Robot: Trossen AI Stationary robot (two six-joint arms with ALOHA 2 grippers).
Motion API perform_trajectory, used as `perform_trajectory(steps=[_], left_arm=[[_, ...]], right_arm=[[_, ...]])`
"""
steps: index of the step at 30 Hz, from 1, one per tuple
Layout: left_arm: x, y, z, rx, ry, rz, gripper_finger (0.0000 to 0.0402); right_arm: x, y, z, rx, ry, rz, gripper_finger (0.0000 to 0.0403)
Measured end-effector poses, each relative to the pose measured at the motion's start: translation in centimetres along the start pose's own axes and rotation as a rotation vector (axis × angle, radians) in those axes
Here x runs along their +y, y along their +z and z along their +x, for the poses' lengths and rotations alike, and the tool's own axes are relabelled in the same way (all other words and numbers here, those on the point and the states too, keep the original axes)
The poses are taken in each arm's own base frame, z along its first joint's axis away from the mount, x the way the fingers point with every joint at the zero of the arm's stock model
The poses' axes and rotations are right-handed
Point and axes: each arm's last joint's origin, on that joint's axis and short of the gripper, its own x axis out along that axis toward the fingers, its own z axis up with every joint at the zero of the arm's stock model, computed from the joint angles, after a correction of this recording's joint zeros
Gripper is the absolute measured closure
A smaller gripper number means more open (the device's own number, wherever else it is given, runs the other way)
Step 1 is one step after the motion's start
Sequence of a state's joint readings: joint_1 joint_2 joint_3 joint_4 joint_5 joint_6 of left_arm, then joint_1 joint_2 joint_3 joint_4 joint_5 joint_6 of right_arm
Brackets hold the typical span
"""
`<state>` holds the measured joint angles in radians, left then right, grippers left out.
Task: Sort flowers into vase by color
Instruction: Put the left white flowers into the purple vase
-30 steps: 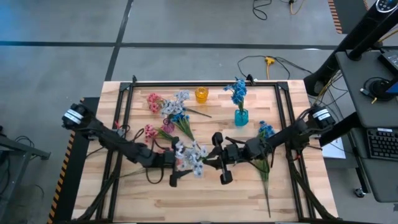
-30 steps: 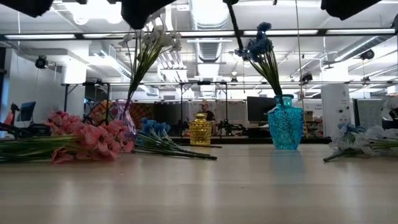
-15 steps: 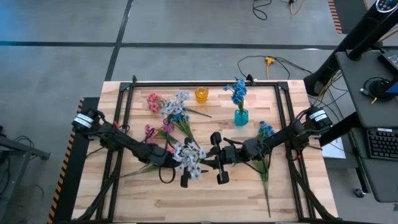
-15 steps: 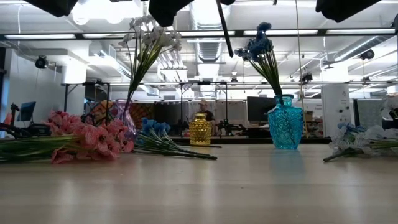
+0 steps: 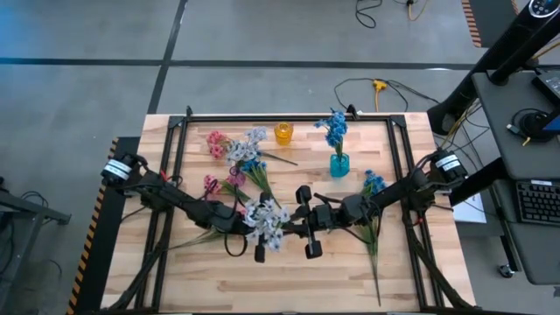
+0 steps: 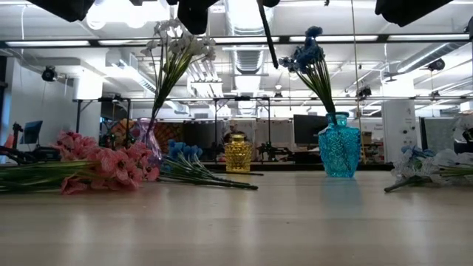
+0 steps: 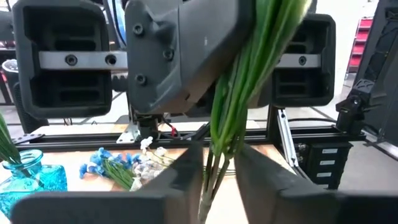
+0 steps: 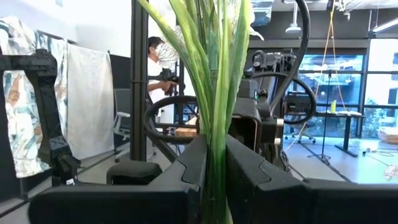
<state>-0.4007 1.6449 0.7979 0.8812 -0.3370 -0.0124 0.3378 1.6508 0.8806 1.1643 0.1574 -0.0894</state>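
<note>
A bunch of pale white-lavender flowers (image 5: 267, 217) stands upright in the air over the table's middle, with both grippers on its green stems (image 7: 231, 106). My right gripper (image 8: 212, 180) comes in from the right and is shut on the stems. My left gripper (image 7: 219, 180) faces it from the left, shut on the stems near their lower ends. More white flowers (image 6: 176, 44) stand in a clear pinkish vase (image 6: 151, 144). Blue flowers (image 5: 332, 129) stand in the blue vase (image 5: 339, 164). My left gripper pinches the bundled stems near their lower ends (image 7: 214, 163) between its two fingers, coming level from the table's left and lying across them. The bunch stands upright, clear of the table. My right gripper pinches the same bundle of stems (image 8: 214, 146) between its two fingers, coming from the table's right and slanting a little upward. The stems rise straight up out of the hold.
A small yellow vase (image 5: 283, 133) stands at the far middle. Pink flowers (image 6: 100, 166) and blue flowers (image 6: 188, 159) lie on the table's left half. Blue and white flowers (image 5: 373, 188) lie at the right, long stems toward the near edge. A black frame (image 5: 289, 116) rims the table.
My left gripper has moved toward the table's right, up to the held bunch and my right gripper, and its fingers have closed in on the stems. The bunch has stayed upright in my right gripper.
</note>
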Motion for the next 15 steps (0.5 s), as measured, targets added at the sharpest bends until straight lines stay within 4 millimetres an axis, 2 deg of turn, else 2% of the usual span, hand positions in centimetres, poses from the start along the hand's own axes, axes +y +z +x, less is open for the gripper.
perform_trajectory(steps=[5,15], left_arm=[[0.04,0.18,-0.16,-0.005,-0.001,-0.002,0.0393],[0.23,0.69,-0.61,0.016,0.013,0.001,0.0397]], right_arm=[[-0.02,0.16,-0.02,0.000,-0.001,0.015,0.0329],[-0.10,0.74,-0.17,0.043,0.001,0.065,0.0234]])
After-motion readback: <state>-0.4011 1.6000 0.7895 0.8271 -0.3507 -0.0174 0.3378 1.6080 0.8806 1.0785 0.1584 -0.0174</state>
